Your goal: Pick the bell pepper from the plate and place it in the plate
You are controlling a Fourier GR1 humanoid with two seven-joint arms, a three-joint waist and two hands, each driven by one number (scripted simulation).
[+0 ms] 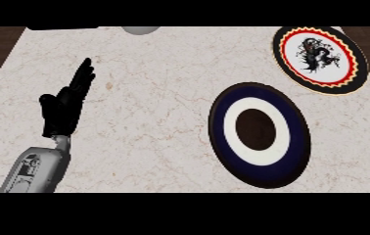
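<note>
Fingers straight and holding nothing, our left hand [66, 106] rests near the tabletop [145, 82] left edge. Our right hand is out of view. Toward the right edge lies a blue plate [289, 173]; a red-rimmed plate [350, 80] fills the far right corner. We see no pepper on either, so we cannot judge its grip.

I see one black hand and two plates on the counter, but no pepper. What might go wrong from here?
1. No bell pepper shows on the blue-ringed plate or the dragon plate, so there may be nothing to pick.
2. Only the left hand is in view, open at the counter's left, apart from both plates; reaching them might be awkward.
3. The dragon plate sits near the counter's far right edge and could get nudged.
</note>
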